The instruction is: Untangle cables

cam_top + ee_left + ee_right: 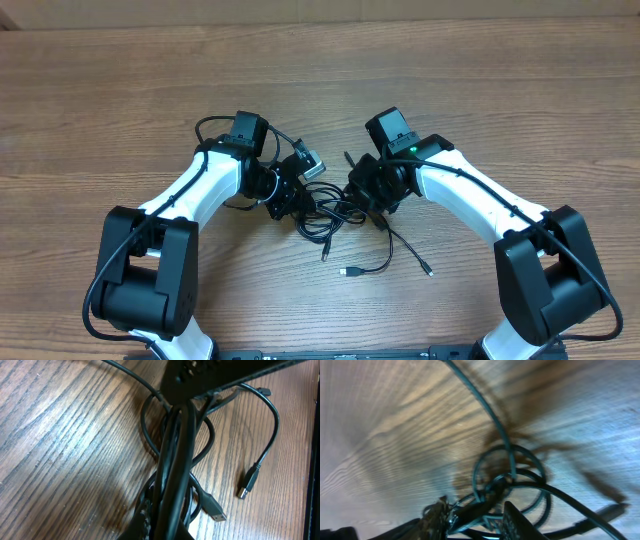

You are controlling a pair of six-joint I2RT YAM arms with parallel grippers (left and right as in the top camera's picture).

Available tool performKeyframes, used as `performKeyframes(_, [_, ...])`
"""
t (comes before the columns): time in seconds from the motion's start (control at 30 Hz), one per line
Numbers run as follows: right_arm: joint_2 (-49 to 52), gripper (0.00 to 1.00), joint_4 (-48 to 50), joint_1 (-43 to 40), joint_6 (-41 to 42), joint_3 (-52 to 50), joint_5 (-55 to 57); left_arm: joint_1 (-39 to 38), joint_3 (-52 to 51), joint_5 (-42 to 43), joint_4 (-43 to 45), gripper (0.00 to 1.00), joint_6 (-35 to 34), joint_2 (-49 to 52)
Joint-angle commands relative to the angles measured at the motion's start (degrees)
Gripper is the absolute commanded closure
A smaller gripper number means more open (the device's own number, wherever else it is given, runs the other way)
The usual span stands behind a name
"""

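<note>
The cables [328,215] lie as a tangle of thin black cords at the table's middle, between my two grippers. My left gripper [288,203] is at the tangle's left side. In the left wrist view my left gripper [167,524] is shut, with cables [175,455] running up by its fingers. Several plug ends [217,514] [245,488] lie loose on the wood. My right gripper [362,198] is at the tangle's right side. The blurred right wrist view shows my right gripper [480,514] with jaws apart, a cable strand [496,417] lying between them against the left finger.
Loose cable tails with plugs [348,271] [428,270] trail toward the front of the wooden table [120,110]. The arm bases [145,285] [555,280] stand at the front left and right. The right arm's black body [230,375] crosses the top of the left wrist view.
</note>
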Motion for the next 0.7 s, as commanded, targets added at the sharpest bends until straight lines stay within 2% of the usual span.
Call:
performKeyframes(0.0, [0.22,0.66,-1.49,0.94,-0.11,-0.11,0.50,-0.13,0.94,2.12,1.01,0.96,-0.63,-1.84])
performKeyframes(0.23, [0.22,0.68,0.00,4.66,2.95,-0.15,0.57,-0.13,0.94,2.14,1.51,0.96,-1.46,-1.84])
performKeyframes(0.43, [0.22,0.74,5.14,6.84,3.08,-0.15,0.76,-0.15,0.94,2.14,1.49,0.96,-1.44,-1.84])
performKeyframes(0.57, [0.22,0.75,5.05,7.48,3.30,-0.15,3.45,-0.13,0.94,2.14,1.49,0.96,-1.46,-1.84])
performKeyframes(0.67, [0.22,0.81,4.87,7.48,3.32,-0.28,4.39,-0.13,0.94,2.19,1.49,0.96,-1.44,-1.84])
